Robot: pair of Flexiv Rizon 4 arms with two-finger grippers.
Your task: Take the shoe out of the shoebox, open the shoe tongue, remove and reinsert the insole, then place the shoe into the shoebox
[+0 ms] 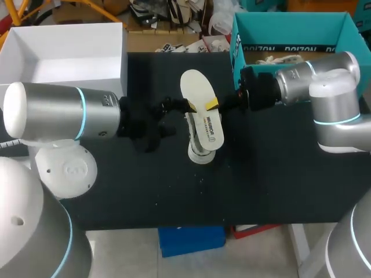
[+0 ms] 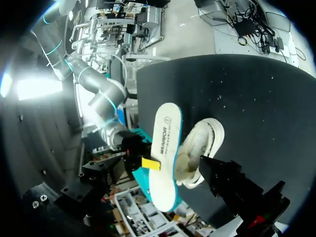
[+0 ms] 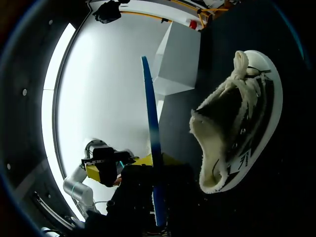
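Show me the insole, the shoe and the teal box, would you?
White foam insole (image 1: pixel 203 116): head view, middle of its flat face.
Cream lace-up shoe (image 3: pixel 237 123): right wrist view, on its upper.
Teal cardboard shoebox (image 1: pixel 290 28): head view, on its inner wall.

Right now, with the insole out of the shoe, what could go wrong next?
The right claw pinches the insole near one edge only, so it may swing or slip during reinsertion. The shoe seems to lie loose on the table, so pushing the insole in could shove it away.
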